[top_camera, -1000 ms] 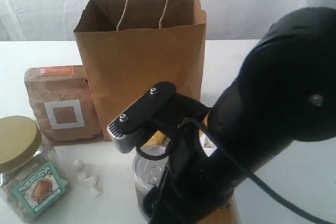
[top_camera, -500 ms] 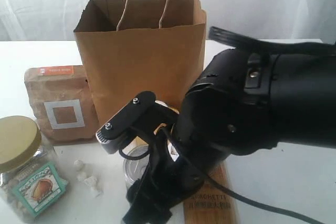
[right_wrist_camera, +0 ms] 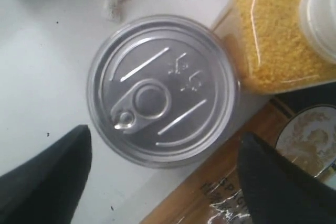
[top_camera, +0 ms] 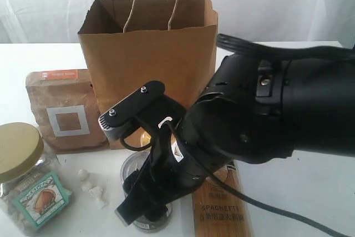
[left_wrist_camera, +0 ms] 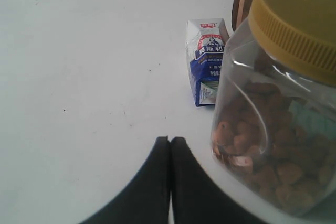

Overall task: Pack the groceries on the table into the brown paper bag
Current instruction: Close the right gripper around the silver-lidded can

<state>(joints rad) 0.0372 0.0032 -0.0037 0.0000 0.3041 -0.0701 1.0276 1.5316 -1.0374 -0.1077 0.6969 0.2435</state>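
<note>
Brown paper bag (top_camera: 150, 54): stood upright at the far middle of the desk (top_camera: 327, 184), mouth open and handles raised, so that items can be lowered in from above; nothing can be seen inside it. Brown pouch with grey square label (top_camera: 66, 109): set on end just left of the bag, label facing near. Gold-lidded clear jar (top_camera: 25, 176): upright at the near left, lid on. Small blue-white carton (left_wrist_camera: 207, 61): seen only in the left wrist view, near the jar. Dark pull-tab can (right_wrist_camera: 160, 90): upright at the near middle, tab uppermost, directly beneath the right pincer (right_wrist_camera: 164, 135). Yellow white-capped bottle (right_wrist_camera: 278, 40): upright just beside the can. Spaghetti packet (top_camera: 222, 209): laid flat, just right of the can. Right pincer: spread wide, one finger to each side of the can, neither shown touching it; nothing is held, and the spread is judged to be what a grasp about the can's wall calls for. Left pincer (left_wrist_camera: 169, 145): fingers pressed together, nothing between them, held low over bare desk beside the jar, judged to be parked out of the way. All groceries are judged not yet packed.
</note>
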